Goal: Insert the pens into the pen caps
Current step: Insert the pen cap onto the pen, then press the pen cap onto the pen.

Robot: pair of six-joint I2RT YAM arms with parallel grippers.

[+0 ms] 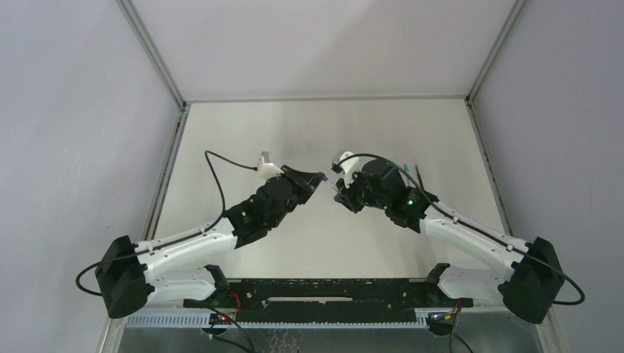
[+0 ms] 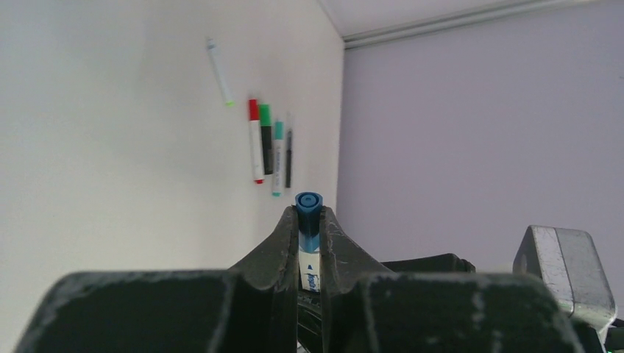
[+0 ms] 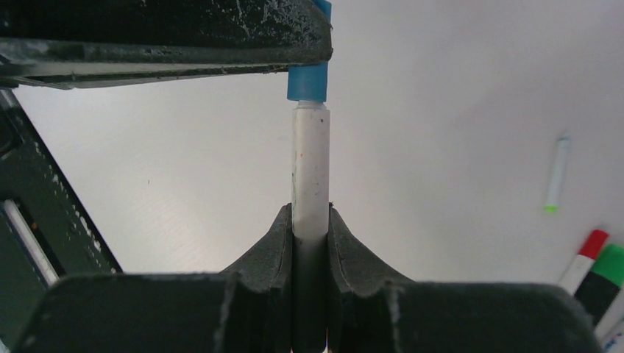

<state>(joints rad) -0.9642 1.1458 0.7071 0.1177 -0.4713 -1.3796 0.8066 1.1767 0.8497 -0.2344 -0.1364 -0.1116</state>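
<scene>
My left gripper (image 2: 309, 215) (image 1: 318, 180) is shut on a blue pen cap (image 2: 309, 203), whose round end shows between the fingertips, with a white printed barrel below it. My right gripper (image 3: 310, 215) (image 1: 341, 193) is shut on that white pen (image 3: 310, 165). The barrel runs up to the blue cap (image 3: 307, 81), which sits under the left finger and meets the barrel end. Both grippers face each other above the table's middle.
On the table lie a white pen with a bright green tip (image 2: 220, 72) (image 3: 556, 173), a red-capped pen (image 2: 255, 140) (image 3: 586, 255), a green-capped black marker (image 2: 266, 140) (image 3: 605, 276), a teal-capped pen (image 2: 277, 158) and a thin dark pen (image 2: 288, 151). Grey walls enclose the table.
</scene>
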